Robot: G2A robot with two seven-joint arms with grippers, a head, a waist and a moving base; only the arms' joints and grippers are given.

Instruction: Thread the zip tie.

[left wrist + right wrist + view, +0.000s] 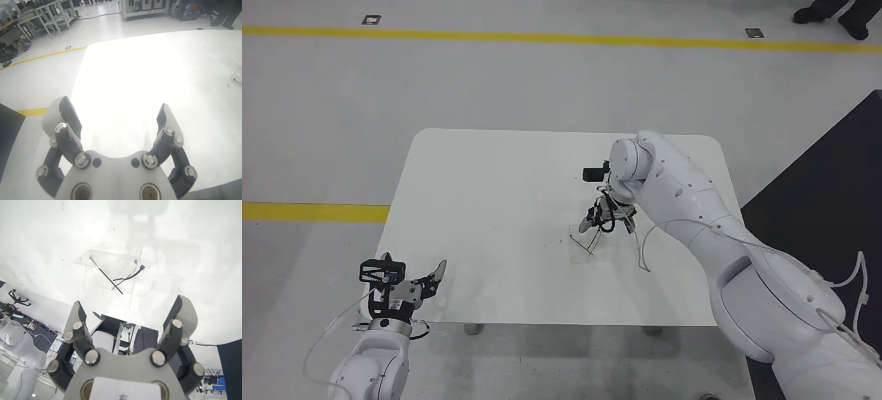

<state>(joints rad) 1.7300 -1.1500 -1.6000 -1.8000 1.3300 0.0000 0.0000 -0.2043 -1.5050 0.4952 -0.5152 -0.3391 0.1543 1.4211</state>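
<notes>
Top view.
- Table (492, 200): white, with rounded corners.
- Right gripper (600, 218): over the middle of the table, just above and beside the zip ties (582, 244).
- Left gripper (417, 280): at the near left corner of the table, well apart from the ties.

Left wrist view.
- Left gripper: fingers spread wide with nothing between them, over bare table.
- Clear plastic piece (237, 74): at the far edge of this view, with a dark strand on it.

Right wrist view.
- Right gripper (130, 305): fingers apart and empty, pointed toward the ties but short of them.
- Straight zip tie (105, 275): black. Its head lies on the clear plastic piece and its tail runs off the edge.
- Curved zip tie (135, 273): black and bowed, crossing the straight one near the tails. Whether a further thin strand lies with it cannot be told.

Handling, as a judgement.
- The step in hand looks like the first pick-up.
- Choose one tie and close on it well away from the crossing, near its head. The tail then stays free for the left gripper to take and feed through the head.
- Come down squarely, since the strap is thin and flat.

Obstacles.
- The crossed tie may lift along with the chosen one.
- The clear plastic piece may slide or tip under pressure.
</notes>
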